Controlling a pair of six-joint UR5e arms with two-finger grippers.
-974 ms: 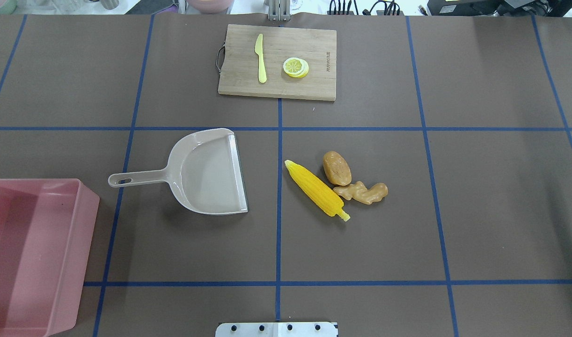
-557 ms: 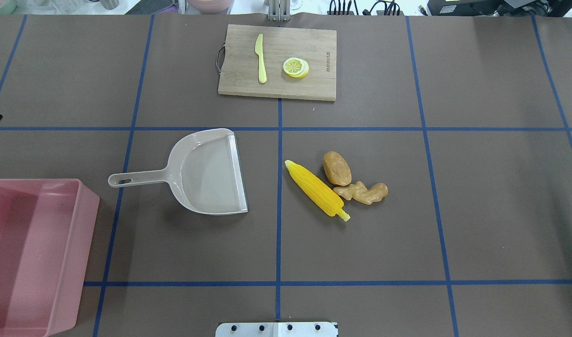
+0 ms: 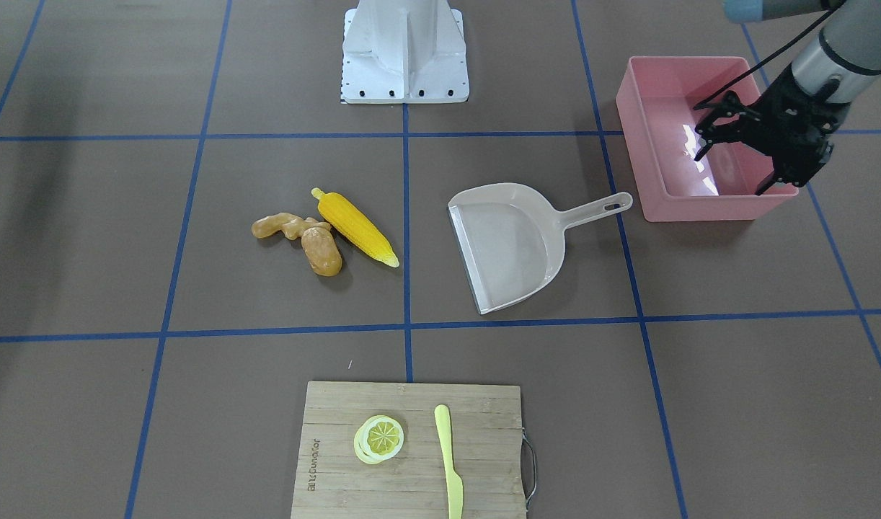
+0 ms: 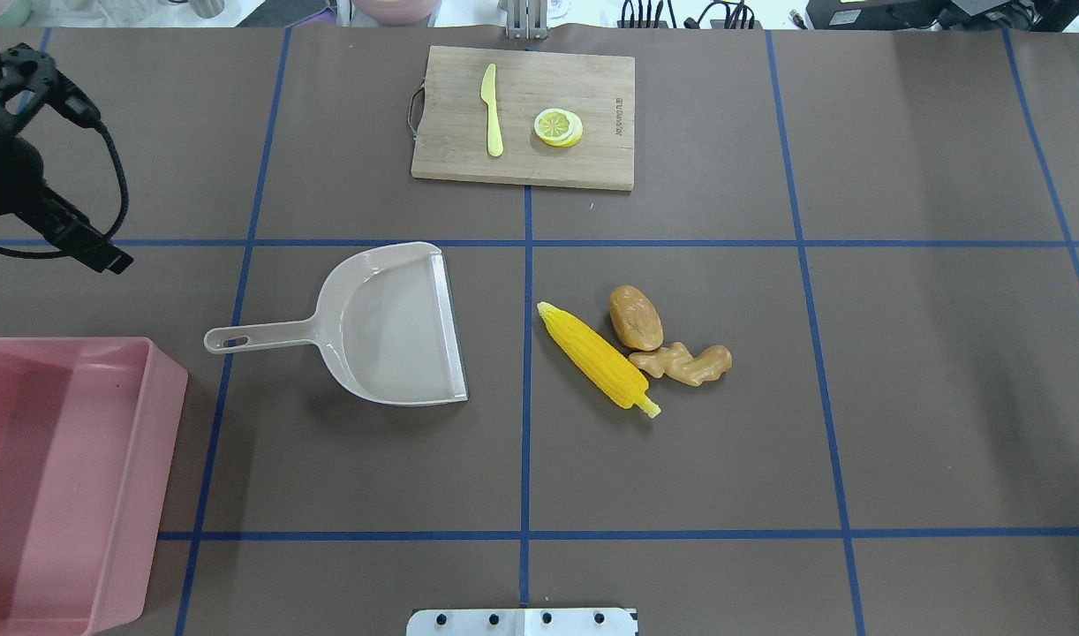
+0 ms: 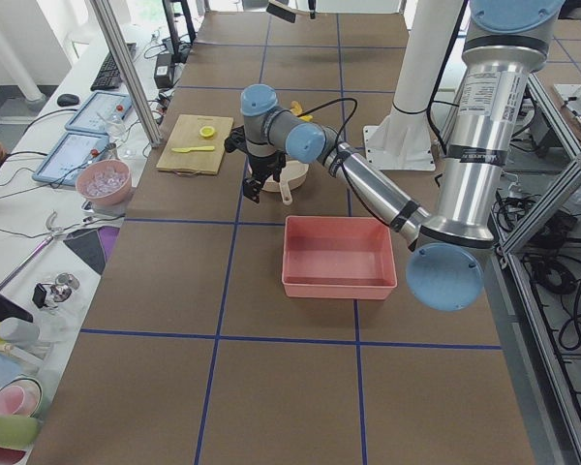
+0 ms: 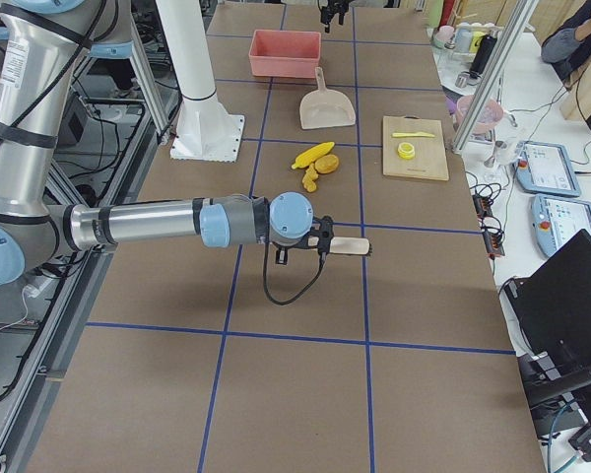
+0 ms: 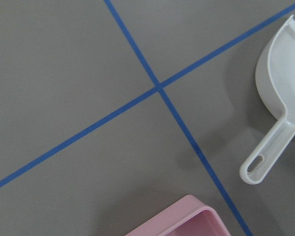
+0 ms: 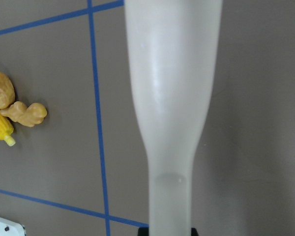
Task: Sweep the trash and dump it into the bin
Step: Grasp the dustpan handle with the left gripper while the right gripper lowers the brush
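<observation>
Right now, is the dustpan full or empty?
Empty. The dustpan has a bare tray; the corn cob, potato and ginger root lie on the table, apart from its open edge.

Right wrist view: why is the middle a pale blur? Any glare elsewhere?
Right wrist view: the handle sits too close to the lens, so it is soft, while the ginger at the left is sharp. Front-facing view: a white glare patch on the glossy floor of the bin. Overhead view: even light, soft shadows.

— What's on the wooden cutting board?
— A yellow knife and stacked lemon slices, lying apart.
— And under it?
— Brown worktop, gridded with blue tape.
</observation>
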